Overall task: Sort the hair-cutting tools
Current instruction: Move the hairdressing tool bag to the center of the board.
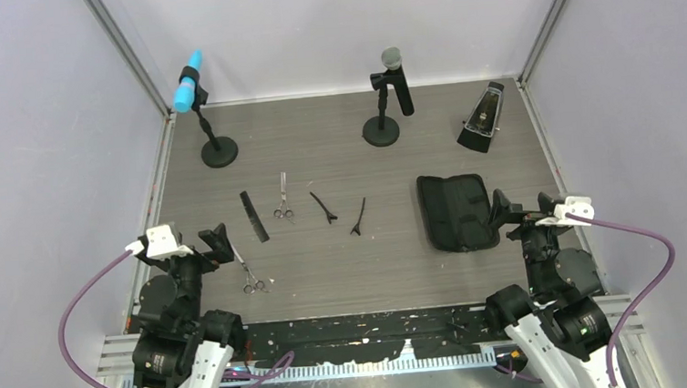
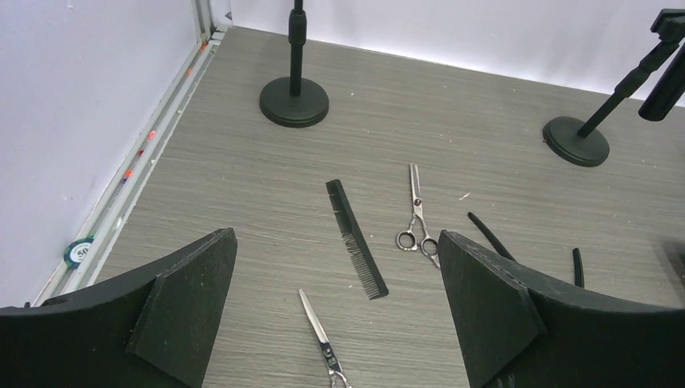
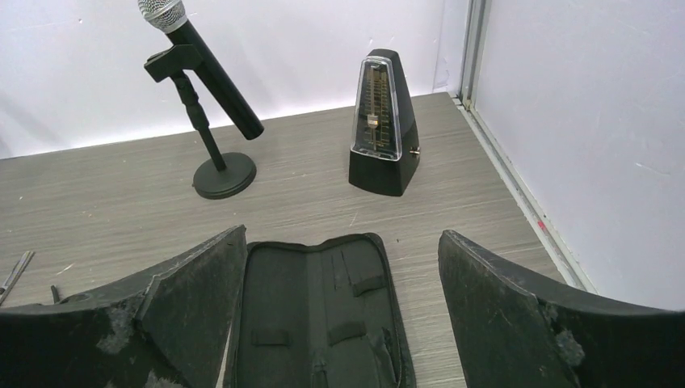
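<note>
The hair-cutting tools lie loose on the grey table. A flat black comb (image 1: 253, 216) (image 2: 355, 238) has one pair of silver scissors (image 1: 282, 198) (image 2: 416, 214) to its right. A second pair of scissors (image 1: 248, 272) (image 2: 321, 339) lies nearer the left arm. Two thin black hair clips (image 1: 323, 206) (image 1: 358, 217) rest mid-table; one clip (image 2: 489, 234) is partly hidden behind a finger. My left gripper (image 1: 199, 250) (image 2: 337, 275) hovers open just short of the near scissors, holding nothing. My right gripper (image 1: 519, 211) (image 3: 343, 242) is open and empty beside the right edge of the case.
An open black zip case (image 1: 456, 212) (image 3: 323, 315) lies at the right. At the back stand a blue-headed microphone (image 1: 188, 82) on a round base (image 2: 294, 101), a grey-headed microphone (image 1: 392, 72) (image 3: 202, 65) and a black metronome (image 1: 483, 118) (image 3: 384, 121). Walls close in on three sides.
</note>
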You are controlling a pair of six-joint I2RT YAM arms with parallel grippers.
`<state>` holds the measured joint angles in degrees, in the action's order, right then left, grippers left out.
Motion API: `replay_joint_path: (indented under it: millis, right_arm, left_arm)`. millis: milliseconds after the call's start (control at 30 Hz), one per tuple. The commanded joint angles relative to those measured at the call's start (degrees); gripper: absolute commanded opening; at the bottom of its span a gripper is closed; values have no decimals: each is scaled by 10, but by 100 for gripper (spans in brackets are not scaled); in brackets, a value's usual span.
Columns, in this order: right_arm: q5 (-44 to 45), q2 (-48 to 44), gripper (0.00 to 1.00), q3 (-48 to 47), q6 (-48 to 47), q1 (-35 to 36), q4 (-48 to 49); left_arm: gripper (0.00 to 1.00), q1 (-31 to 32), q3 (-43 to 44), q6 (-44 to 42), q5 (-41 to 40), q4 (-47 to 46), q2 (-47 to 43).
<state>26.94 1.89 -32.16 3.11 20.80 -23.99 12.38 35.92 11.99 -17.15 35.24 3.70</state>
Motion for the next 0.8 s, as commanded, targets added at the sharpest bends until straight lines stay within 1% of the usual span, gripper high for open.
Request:
replay_joint_path:
  millis: [0,33,167,367,500,533,567,633,667,767]
  right_arm:
    - [-7,19,95,-15,0,3,8]
    - [-9,31,95,-18,2,3,7]
    - [-67,86,95,-38,9,3,-6]
    - [-93,202,95,-73,51,3,-38]
    - [-115,318,95,-105,86,3,-63]
    - [-115,363,95,-121,104,3,-73]
    - [-112,386,95,-128,132,2,-76]
    - [-104,474,95,-153,178,3,-82]
    - [-132,500,95,-168,174,3,-91]
    - [-153,579,95,-182,191,3,-97]
  left_arm:
    - [100,2,0,3,-21,-40,-4]
    - [100,2,0,3,-21,-38,-4]
    - [100,4,-3,3,-18,-38,-5]
    - [100,13,-5,1,-24,-30,-11]
    - [100,14,-6,1,-27,-23,-17]
    - [100,15,-6,1,-29,-23,-17]
    - [100,15,-7,1,-29,-23,-17]
    - [100,15,-6,1,-28,-24,-17]
    - [100,15,-8,1,-27,-23,-18]
    - [100,15,-8,0,-27,-22,-20]
